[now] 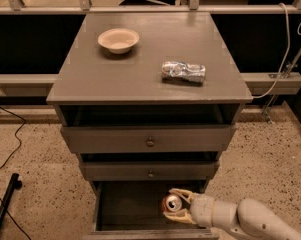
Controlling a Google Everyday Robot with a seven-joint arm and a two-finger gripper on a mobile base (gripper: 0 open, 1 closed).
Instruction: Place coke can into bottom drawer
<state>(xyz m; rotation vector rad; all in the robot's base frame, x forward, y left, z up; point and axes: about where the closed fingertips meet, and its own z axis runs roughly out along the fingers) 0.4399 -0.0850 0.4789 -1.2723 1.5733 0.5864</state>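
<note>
The coke can [171, 203], red-orange with a silver top, stands upright inside the open bottom drawer [125, 206], at its right side. My gripper [179, 205] reaches in from the lower right, and its pale fingers [182, 193] wrap around the can's far and near sides. The white arm [250, 219] runs off toward the bottom right corner. Whether the can rests on the drawer floor or hangs just above it cannot be told.
A grey three-drawer cabinet [90, 79] carries a beige bowl [118, 40] at the back left and a crushed silver can [183, 72] at the right. The two upper drawers with round knobs [150, 142] are pulled out slightly. Cables and a black stand [2, 204] lie on the speckled floor at left.
</note>
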